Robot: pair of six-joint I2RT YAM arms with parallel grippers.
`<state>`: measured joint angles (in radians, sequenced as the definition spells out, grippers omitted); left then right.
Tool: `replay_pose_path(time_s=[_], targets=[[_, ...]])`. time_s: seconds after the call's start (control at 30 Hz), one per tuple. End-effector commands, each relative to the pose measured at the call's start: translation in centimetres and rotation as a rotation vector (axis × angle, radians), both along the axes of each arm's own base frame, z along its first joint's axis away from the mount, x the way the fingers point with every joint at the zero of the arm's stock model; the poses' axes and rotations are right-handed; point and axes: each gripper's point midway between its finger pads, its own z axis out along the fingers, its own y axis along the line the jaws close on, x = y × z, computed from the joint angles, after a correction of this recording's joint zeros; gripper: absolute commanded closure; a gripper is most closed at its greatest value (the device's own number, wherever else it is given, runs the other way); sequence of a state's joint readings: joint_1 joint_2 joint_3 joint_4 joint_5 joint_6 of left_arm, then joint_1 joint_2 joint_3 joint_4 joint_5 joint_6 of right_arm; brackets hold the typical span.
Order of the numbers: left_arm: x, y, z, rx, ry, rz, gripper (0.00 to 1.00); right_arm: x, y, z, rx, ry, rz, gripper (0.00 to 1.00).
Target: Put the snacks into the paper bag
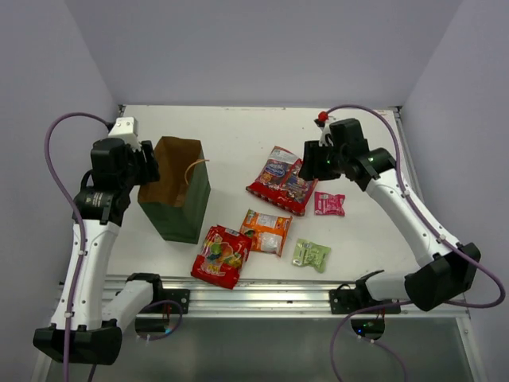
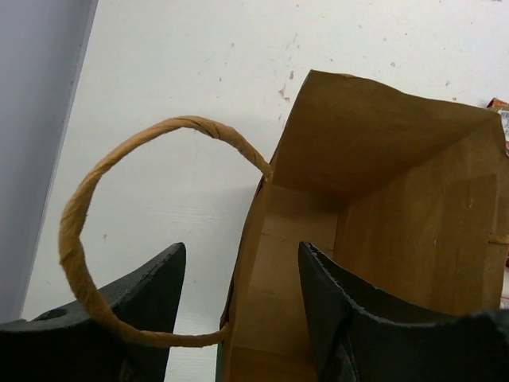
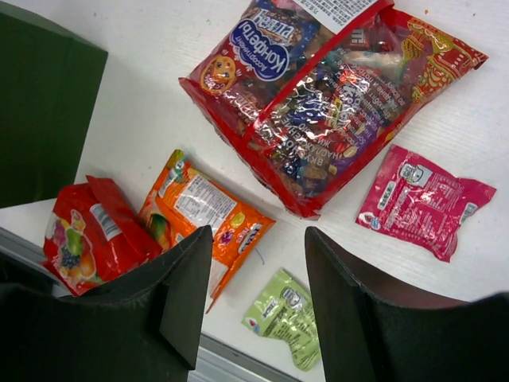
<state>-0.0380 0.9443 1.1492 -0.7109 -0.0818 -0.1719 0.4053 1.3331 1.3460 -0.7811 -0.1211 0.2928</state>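
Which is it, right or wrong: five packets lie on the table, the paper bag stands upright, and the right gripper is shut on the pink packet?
Wrong on one point: the right gripper is open, holding nothing; the pink packet lies free on the table, as the right wrist view shows. The rest stands.

Soft, even light from overhead fills all three views; the white table (image 1: 238, 135) reads bright but not blown out. Shadows are faint: a grey patch beside the paper bag (image 3: 40, 111) and a dimmer floor inside it. The large red packet (image 3: 334, 95) throws small white glints (along its foil creases). The dark fingers (image 2: 151, 310) in the left wrist view look slightly soft.
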Motion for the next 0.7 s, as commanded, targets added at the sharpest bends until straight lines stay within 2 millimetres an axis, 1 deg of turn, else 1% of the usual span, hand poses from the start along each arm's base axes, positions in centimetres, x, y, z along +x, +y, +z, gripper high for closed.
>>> replay_pose_path(time_s=[0.0,0.03,0.07,0.13,0.17,0.23,0.3,0.33,0.4,0.5,0.6,0.67], targets=[[0.4,0.3,-0.5,0.009,-0.005,0.001,0.37,1.3,0.1,-2.6,-0.03,-0.024,0.002,0.45],[0.3,0.3,-1.0,0.008,0.004,0.001,0.38,1.6,-0.3,-3.4,-0.053,-0.022,-0.013,0.45],[0.4,0.3,-1.2,0.007,0.006,-0.002,0.38,1.8,-0.3,-5.2,-0.069,-0.002,-0.018,0.45],[0.4,0.3,-1.7,0.007,0.017,-0.006,0.41,2.2,-0.7,-6.9,-0.098,0.015,-0.035,0.45],[0.4,0.3,-1.9,0.007,0.017,-0.004,0.42,2.7,-0.6,-7.5,-0.096,0.007,-0.036,0.45],[0.5,0.2,-2.1,0.005,0.021,-0.011,0.43,2.9,-0.4,-9.6,-0.11,0.044,-0.037,0.46],[0.7,0.0,-2.1,0.001,0.02,-0.018,0.44,3.6,-0.2,-10.3,-0.113,0.046,-0.04,0.46],[0.8,0.0,-1.9,0.0,0.014,-0.017,0.46,3.9,-0.1,-11.0,-0.12,0.062,-0.039,0.46],[0.9,0.0,-1.7,-0.003,0.012,-0.016,0.49,4.5,0.2,-11.2,-0.119,0.062,-0.043,0.46],[1.0,0.0,-1.0,-0.002,-0.002,-0.015,0.49,5.1,0.5,-11.9,-0.121,0.074,-0.041,0.47],[0.9,0.3,-0.1,0.003,-0.019,-0.002,0.52,5.0,0.4,-13.2,-0.132,0.098,-0.05,0.47],[1.0,0.4,-0.1,0.008,-0.019,0.004,0.53,4.9,0.3,-14.3,-0.137,0.117,-0.053,0.47]])
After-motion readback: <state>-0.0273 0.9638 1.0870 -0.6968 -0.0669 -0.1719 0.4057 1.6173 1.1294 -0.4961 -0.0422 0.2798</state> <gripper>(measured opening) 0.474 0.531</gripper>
